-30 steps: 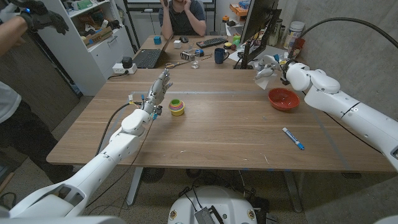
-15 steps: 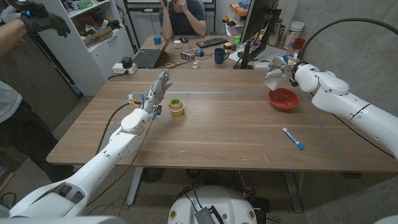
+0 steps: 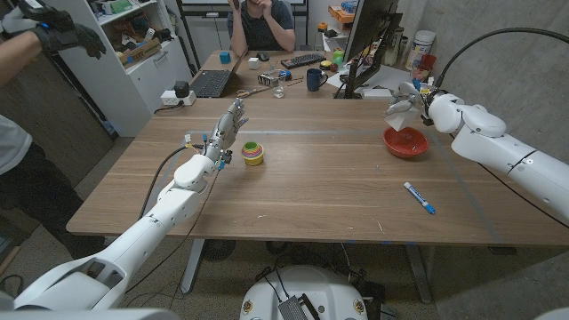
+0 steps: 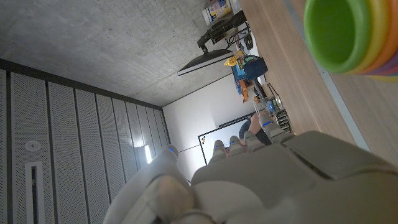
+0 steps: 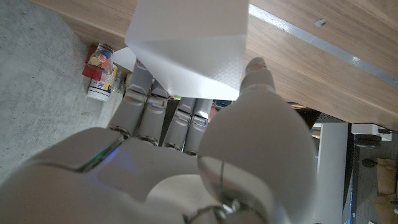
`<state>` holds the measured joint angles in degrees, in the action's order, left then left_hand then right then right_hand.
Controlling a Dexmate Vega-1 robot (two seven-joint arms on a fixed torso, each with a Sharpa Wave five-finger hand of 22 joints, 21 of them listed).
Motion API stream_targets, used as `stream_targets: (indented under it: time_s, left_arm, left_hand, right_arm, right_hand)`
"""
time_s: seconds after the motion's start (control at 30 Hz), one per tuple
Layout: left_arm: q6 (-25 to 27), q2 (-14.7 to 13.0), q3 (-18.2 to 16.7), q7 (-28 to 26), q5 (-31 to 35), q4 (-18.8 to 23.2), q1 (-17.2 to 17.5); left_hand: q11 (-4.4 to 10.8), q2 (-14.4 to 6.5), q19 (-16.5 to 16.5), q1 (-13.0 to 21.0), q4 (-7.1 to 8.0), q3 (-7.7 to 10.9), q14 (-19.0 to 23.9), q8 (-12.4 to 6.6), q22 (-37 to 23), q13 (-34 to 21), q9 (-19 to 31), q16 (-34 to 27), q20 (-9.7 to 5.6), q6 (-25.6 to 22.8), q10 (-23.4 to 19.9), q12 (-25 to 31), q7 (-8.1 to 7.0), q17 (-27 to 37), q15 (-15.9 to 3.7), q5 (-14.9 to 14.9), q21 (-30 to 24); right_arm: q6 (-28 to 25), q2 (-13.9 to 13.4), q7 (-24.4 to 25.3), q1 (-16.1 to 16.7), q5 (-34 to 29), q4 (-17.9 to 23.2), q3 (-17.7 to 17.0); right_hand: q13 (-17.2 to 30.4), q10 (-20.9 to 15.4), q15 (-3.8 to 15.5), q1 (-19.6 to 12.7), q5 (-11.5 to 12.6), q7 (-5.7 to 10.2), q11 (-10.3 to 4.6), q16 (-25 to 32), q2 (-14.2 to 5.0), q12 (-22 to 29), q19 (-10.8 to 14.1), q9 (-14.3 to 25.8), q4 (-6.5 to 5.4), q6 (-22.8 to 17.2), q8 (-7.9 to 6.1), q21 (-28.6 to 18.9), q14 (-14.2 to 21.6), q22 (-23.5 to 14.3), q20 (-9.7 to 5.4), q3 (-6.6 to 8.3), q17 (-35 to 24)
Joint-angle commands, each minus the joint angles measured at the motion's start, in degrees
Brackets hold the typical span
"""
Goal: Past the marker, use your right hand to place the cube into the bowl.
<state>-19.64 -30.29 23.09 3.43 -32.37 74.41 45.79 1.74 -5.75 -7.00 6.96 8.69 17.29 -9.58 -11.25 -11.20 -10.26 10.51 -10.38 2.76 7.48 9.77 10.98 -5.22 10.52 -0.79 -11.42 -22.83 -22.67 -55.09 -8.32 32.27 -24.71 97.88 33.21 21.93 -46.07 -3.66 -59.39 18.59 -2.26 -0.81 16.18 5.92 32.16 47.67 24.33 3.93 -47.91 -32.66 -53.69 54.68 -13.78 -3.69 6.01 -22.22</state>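
At the right of the head view, the right hand hangs just above the far rim of the red bowl, fingers closed around a white cube. Nothing of the cube touches the bowl. Lower right of the bowl, well apart, a blue and white marker lies slantwise on the wooden table. Left of centre, the left hand is held level with fingers extended and holding nothing, just beside a stack of coloured cups. A person sits behind the far desk at upper centre; another person's gloved hand shows at upper left.

From the left wrist view, the palm side of the left hand occupies the lower frame; the stack of coloured cups sits at upper right, its green cup innermost, apart from the hand.

From the right wrist view, the right hand grips the white cube at upper centre, fingers on one side and thumb on the other, with the table beyond.
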Motion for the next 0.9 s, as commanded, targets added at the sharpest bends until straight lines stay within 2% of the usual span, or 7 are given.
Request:
stream_targets:
  time_s: [0.03,0.3,0.6,0.9]
  left_arm:
    - [0.02,-0.06,0.08,0.32,0.01,-0.66,-0.40]
    - [0.09,-0.02,0.17,0.57,-0.08,-0.65,-0.52]
    - [0.13,-0.22,-0.05,-0.32,0.20,-0.09,-0.13]
    - [0.44,-0.41,-0.10,-0.89,0.41,0.57,0.12]
  left_hand:
    - [-0.38,-0.05,-0.23,-0.44,0.08,-0.25,-2.89,0.05,-0.16,-0.15,0.17,-0.36,-0.08,-0.07,0.79,0.27,0.12,0.22,0.45,-0.31,0.07]
    - [-0.32,-0.05,-0.23,-0.46,0.08,-0.28,-2.89,0.07,-0.16,-0.15,0.17,-0.36,-0.08,-0.04,0.79,0.27,0.12,0.22,0.42,-0.31,0.09]
    - [-0.36,-0.04,-0.25,-0.49,0.08,-0.32,-2.90,0.09,-0.17,-0.15,0.17,-0.36,-0.04,-0.01,0.84,0.25,0.15,0.22,0.45,-0.31,0.11]
    - [-0.31,0.00,-0.26,-0.54,0.09,-0.39,-2.89,0.10,-0.17,-0.15,0.17,-0.36,-0.05,0.02,0.81,0.26,0.12,0.22,0.46,-0.32,0.14]
  right_arm:
    - [-2.15,-0.46,0.76,0.25,1.32,-1.42,0.21]
    - [-2.45,-0.45,1.17,0.45,3.31,-2.90,0.08]
    - [-3.22,-0.27,0.81,-0.47,2.94,-4.76,1.96]
    - [-1.30,0.23,1.68,-0.67,3.69,-6.84,2.92]
  right_hand:
    - [0.30,-0.35,16.33,-15.97,-0.31,-0.11,0.00,0.08,-14.97,-0.14,2.22,0.17,-0.28,-0.75,-0.37,-0.32,12.29,-0.06,-9.48,0.14,-0.29]
    - [0.34,-0.37,16.29,-15.99,-0.32,-0.22,-0.03,0.01,-14.98,-0.21,2.15,0.19,-0.39,-0.87,-0.46,-0.31,12.28,0.12,-9.41,0.08,-0.36]
    - [0.26,-0.52,16.27,-15.60,-0.38,-0.37,0.12,-0.07,-15.14,-0.33,2.29,0.16,-0.87,-0.91,-0.49,-0.48,12.30,0.27,-9.39,-0.08,-0.45]
    - [0.31,-0.63,16.29,-15.65,-0.40,-0.41,0.19,-0.12,-15.06,-0.37,2.27,0.05,-0.97,-1.00,-0.49,-0.52,12.36,0.44,-9.40,-0.14,-0.53]
